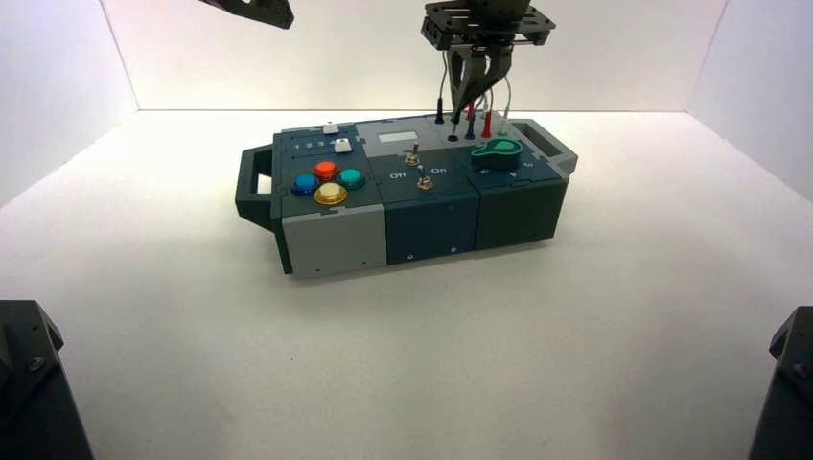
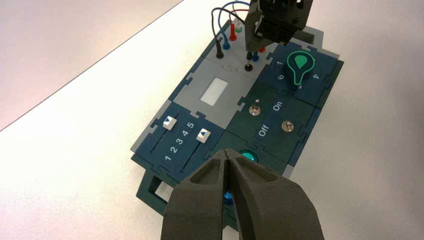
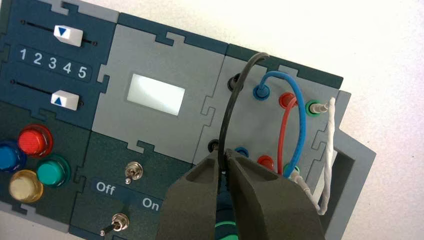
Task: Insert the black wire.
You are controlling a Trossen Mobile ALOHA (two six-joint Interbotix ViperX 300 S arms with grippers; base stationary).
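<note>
The black wire (image 3: pixel 231 107) is found at the back right of the box (image 1: pixel 422 220), arched between two black sockets. One of its plugs (image 2: pixel 219 50) is seated in the rear black socket (image 3: pixel 233 79). The other plug (image 2: pixel 249 56) is gripped by the right gripper (image 3: pixel 223 153), whose jaws are closed on it directly above the front black socket (image 2: pixel 248 68); bare metal pin is visible between the plug body and that socket. The blue wire (image 3: pixel 302 117), the red wire (image 3: pixel 282 134) and the white wire (image 3: pixel 330 150) are noted alongside, to the right of the black one. The green knob (image 1: pixel 497 153) is located in front of the sockets, and two toggle switches (image 3: pixel 133 171) are mounted on the middle front panel. The left gripper (image 2: pixel 226 152) is held over the left part of the box, its jaws brought together with nothing seen between them.
</note>
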